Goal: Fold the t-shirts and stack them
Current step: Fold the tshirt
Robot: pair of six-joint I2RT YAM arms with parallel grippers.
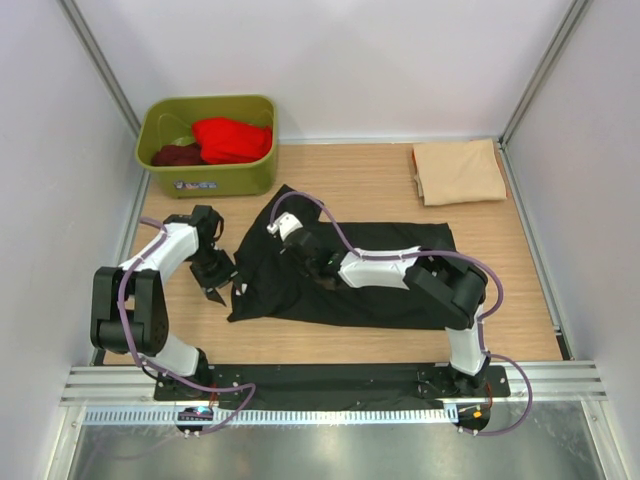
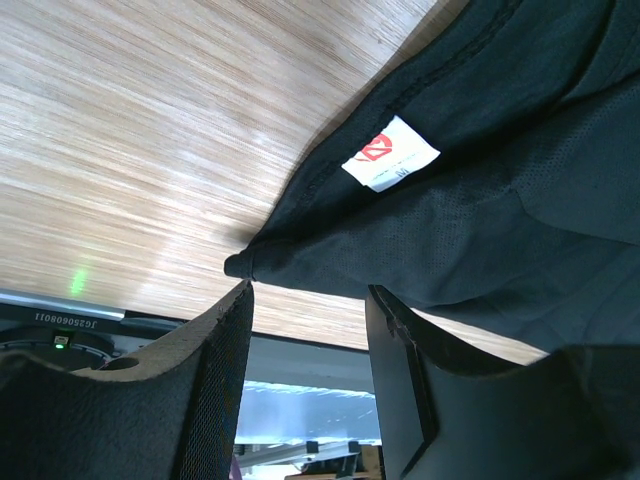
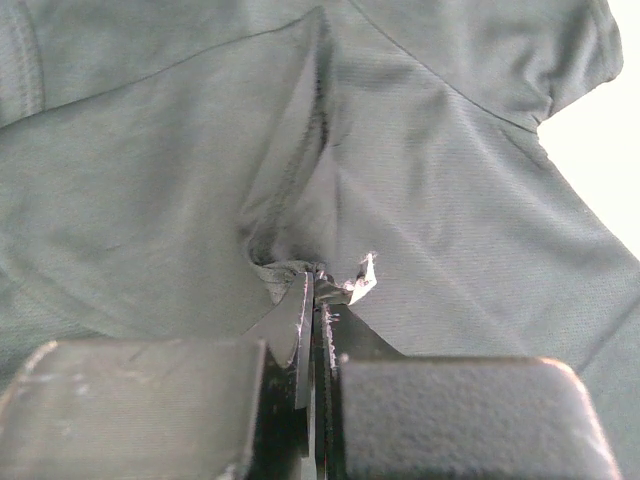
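On my feed I saw the light wood-grain table point(image 1: 360, 175) carrying a rumpled black cloth t-shirt point(image 1: 265, 275) mid-table, a folded beige cloth shirt point(image 1: 458, 172) far right, and an olive-green plastic tub point(image 1: 240, 176) far left.

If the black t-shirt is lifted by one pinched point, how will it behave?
Probably floppy: the black t-shirt bunches into folds where the right gripper pinches it. It likely drapes and drags, since most lies flat.
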